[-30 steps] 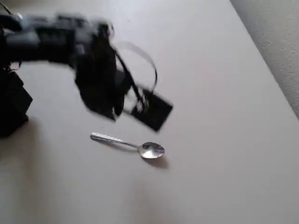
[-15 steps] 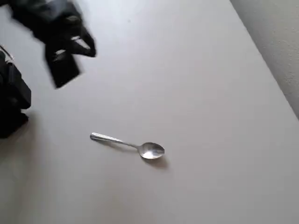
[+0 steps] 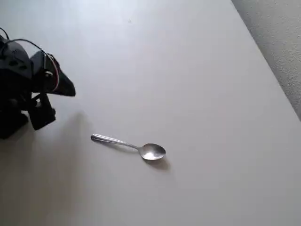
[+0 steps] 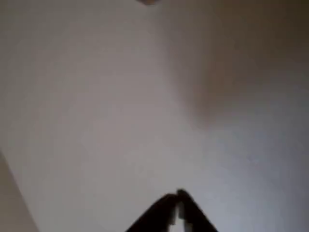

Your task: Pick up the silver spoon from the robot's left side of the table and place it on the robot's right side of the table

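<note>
In the overhead view the black arm (image 3: pixel 21 77) sits folded at the left edge, its upper links bunched over the base, with thin wires looping across the top. The gripper (image 3: pixel 42 115) hangs low beside the base. In the wrist view the gripper (image 4: pixel 176 205) shows at the bottom edge, its two dark fingertips (image 4: pixel 164 208) meeting at a point, the jaws closed on nothing.

The silver spoon (image 3: pixel 129 145) lies flat on the white table (image 3: pixel 202 94), bowl up. Its handle points toward ten o'clock, its oval bowl toward four o'clock.
</note>
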{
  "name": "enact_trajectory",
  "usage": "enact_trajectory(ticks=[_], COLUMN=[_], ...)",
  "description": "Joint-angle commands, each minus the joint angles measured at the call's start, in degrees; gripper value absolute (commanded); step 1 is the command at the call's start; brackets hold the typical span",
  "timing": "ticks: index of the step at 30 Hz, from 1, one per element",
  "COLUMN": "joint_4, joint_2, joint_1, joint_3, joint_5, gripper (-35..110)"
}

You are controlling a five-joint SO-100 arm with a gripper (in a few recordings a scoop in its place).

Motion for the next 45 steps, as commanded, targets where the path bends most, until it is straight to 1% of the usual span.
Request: enact_trajectory(ticks=[1, 3, 6, 12, 45], joint_4=[0.35, 0.35, 0.44, 0.44, 0.35], joint_2=[0.44, 0.44, 0.44, 0.35, 0.35], joint_1=[-0.09, -2.81, -2.55, 5.36, 5.45], joint_3=[0.09, 0.09, 0.09, 0.09, 0.09], joint_5=[-3.87, -6.24, -6.33, 0.09, 0.09], gripper=[-2, -2, -2, -2, -2])
